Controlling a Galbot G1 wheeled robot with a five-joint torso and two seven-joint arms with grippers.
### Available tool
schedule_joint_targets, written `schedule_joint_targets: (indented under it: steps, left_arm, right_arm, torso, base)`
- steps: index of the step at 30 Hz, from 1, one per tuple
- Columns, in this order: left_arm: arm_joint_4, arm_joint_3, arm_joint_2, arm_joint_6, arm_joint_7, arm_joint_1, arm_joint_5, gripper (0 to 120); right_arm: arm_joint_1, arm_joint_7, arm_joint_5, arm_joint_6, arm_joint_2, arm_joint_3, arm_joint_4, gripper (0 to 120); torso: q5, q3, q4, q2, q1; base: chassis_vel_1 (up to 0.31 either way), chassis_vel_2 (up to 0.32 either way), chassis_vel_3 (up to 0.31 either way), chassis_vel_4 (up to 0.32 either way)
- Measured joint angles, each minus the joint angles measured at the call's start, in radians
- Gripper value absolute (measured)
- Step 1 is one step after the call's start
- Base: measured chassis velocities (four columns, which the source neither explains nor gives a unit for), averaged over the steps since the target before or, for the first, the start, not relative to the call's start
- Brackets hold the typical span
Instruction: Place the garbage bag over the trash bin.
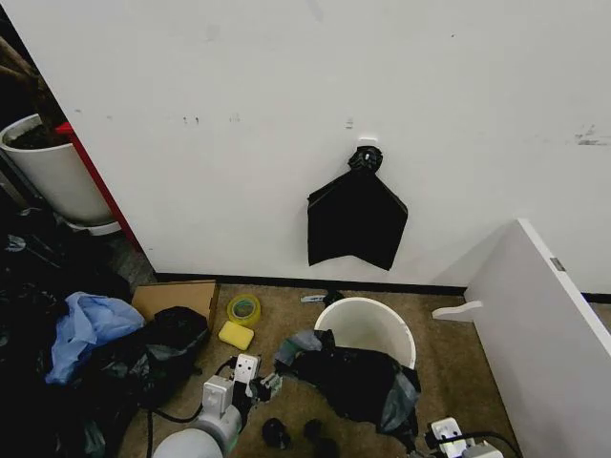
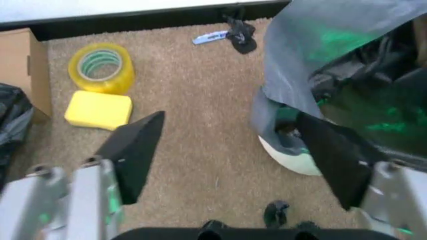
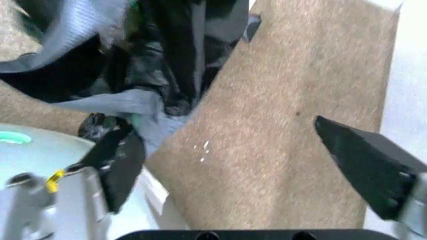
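- The left tool [image 2: 227,160] hangs over the carpet [image 2: 200,110] with fingers spread apart, holding nothing.
- Beside it, the garbage bag [image 1: 358,382] drapes over the near side of the trash bin [image 1: 368,324].
- The right tool [image 3: 247,160] also gapes, the bag just ahead.

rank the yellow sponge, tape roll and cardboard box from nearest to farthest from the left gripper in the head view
From the left gripper:
1. Yellow sponge, just beyond it on the carpet.
2. Tape roll, behind the sponge, nearer the wall.
3. Cardboard box, farther off to the left.
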Motion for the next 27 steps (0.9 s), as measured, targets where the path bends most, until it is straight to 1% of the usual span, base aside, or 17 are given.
schedule_joint_targets:
  steps: [2, 3, 5, 7, 9, 12, 13, 15, 18, 19, 20, 21, 23, 25, 26, 27]
  left_arm:
    - [-0.011, -0.001, 0.004, 0.004, -0.012, 0.003, 0.000, 91]
    - [-0.015, -0.001, 0.004, 0.004, -0.017, 0.003, 0.001, 96]
    - [-0.021, -0.002, 0.002, 0.004, -0.024, 0.000, 0.000, 99]
    - [-0.022, -0.002, 0.001, 0.004, -0.024, -0.001, 0.000, 100]
    - [-0.029, -0.002, -0.003, 0.004, -0.025, -0.001, -0.001, 100]
    - [-0.038, -0.001, -0.014, 0.005, -0.025, 0.000, -0.001, 100]
    - [-0.038, -0.001, -0.014, 0.005, -0.025, 0.000, -0.001, 100]
    - [-0.040, 0.000, -0.021, 0.004, -0.025, 0.002, -0.001, 100]
    - [-0.049, 0.007, -0.032, 0.002, -0.022, 0.011, 0.002, 100]
    - [-0.049, 0.007, -0.032, 0.002, -0.022, 0.011, 0.002, 100]
    - [-0.051, 0.010, -0.033, 0.000, -0.022, 0.015, 0.005, 100]
    - [-0.052, 0.014, -0.035, -0.001, -0.022, 0.017, 0.010, 100]
    - [-0.052, 0.018, -0.039, -0.002, -0.021, 0.016, 0.013, 100]
    - [-0.051, 0.022, -0.046, -0.003, -0.019, 0.012, 0.014, 100]
    - [-0.051, 0.022, -0.046, -0.003, -0.019, 0.012, 0.014, 100]
    - [-0.050, 0.023, -0.049, -0.003, -0.017, 0.009, 0.014, 100]
  right_arm:
    - [0.021, 0.013, 0.071, -0.018, 0.008, -0.004, 0.000, 98]
    - [0.034, 0.017, 0.143, -0.046, 0.014, 0.003, 0.000, 99]
    - [0.059, 0.038, 0.282, -0.093, 0.029, 0.019, 0.000, 100]
    - [0.063, 0.042, 0.297, -0.097, 0.032, 0.021, -0.001, 100]
    - [0.099, 0.049, 0.376, -0.107, 0.048, 0.031, -0.002, 100]
    - [0.159, 0.036, 0.406, -0.108, 0.067, 0.048, -0.003, 100]
    - [0.159, 0.036, 0.406, -0.108, 0.067, 0.048, -0.003, 100]
    - [0.182, 0.018, 0.385, -0.108, 0.072, 0.056, -0.003, 100]
    - [0.201, -0.041, 0.183, -0.084, 0.074, 0.046, -0.008, 100]
    - [0.201, -0.041, 0.183, -0.084, 0.074, 0.046, -0.008, 100]
    - [0.187, -0.069, 0.107, -0.053, 0.069, 0.044, -0.018, 100]
    - [0.165, -0.094, 0.066, -0.026, 0.063, 0.044, -0.023, 100]
    - [0.130, -0.117, 0.047, 0.010, 0.059, 0.038, -0.022, 100]
    - [0.115, -0.135, 0.022, 0.074, 0.060, 0.012, -0.030, 100]
    - [0.115, -0.135, 0.022, 0.074, 0.060, 0.012, -0.030, 100]
    - [0.114, -0.147, -0.010, 0.119, 0.061, -0.007, -0.047, 100]
  torso:
    - [0.0001, 0.000, -0.0001, 0.000, 0.000]
    - [0.0001, 0.000, 0.0001, 0.000, 0.000]
    - [0.0000, 0.000, -0.0001, 0.000, 0.000]
    - [0.0000, 0.000, -0.0002, 0.000, 0.000]
    - [0.0001, 0.000, -0.0001, 0.000, 0.000]
    - [0.0001, 0.000, -0.0001, 0.000, 0.000]
    - [0.0001, 0.000, -0.0001, 0.000, 0.000]
    - [0.0000, 0.000, 0.0000, 0.000, 0.000]
    - [0.0001, 0.000, 0.0001, 0.000, 0.000]
    - [0.0001, 0.000, 0.0001, 0.000, 0.000]
    - [0.0002, 0.000, 0.0002, 0.000, 0.000]
    - [0.0002, 0.000, 0.0001, 0.000, 0.000]
    - [-0.0001, 0.000, -0.0002, 0.000, 0.000]
    - [-0.0001, 0.000, -0.0002, 0.000, 0.000]
    - [-0.0001, 0.000, -0.0002, 0.000, 0.000]
    - [0.0000, 0.000, -0.0002, 0.000, 0.000]
  base:
    - [0.000, 0.000, 0.000, 0.000]
    - [0.000, 0.000, 0.000, 0.000]
    - [0.000, 0.000, 0.000, 0.000]
    - [0.000, 0.000, 0.000, 0.000]
    - [0.000, 0.000, 0.000, 0.000]
    - [0.000, 0.000, 0.000, 0.000]
    - [0.000, 0.000, 0.000, 0.000]
    - [0.000, 0.000, 0.000, 0.000]
    - [0.000, 0.000, 0.000, 0.000]
    - [0.000, 0.000, 0.000, 0.000]
    - [0.000, 0.000, 0.000, 0.000]
    - [0.000, 0.000, 0.000, 0.000]
    - [0.000, 0.000, 0.000, 0.000]
    - [0.000, 0.000, 0.000, 0.000]
    - [0.000, 0.000, 0.000, 0.000]
    - [0.000, 0.000, 0.000, 0.000]
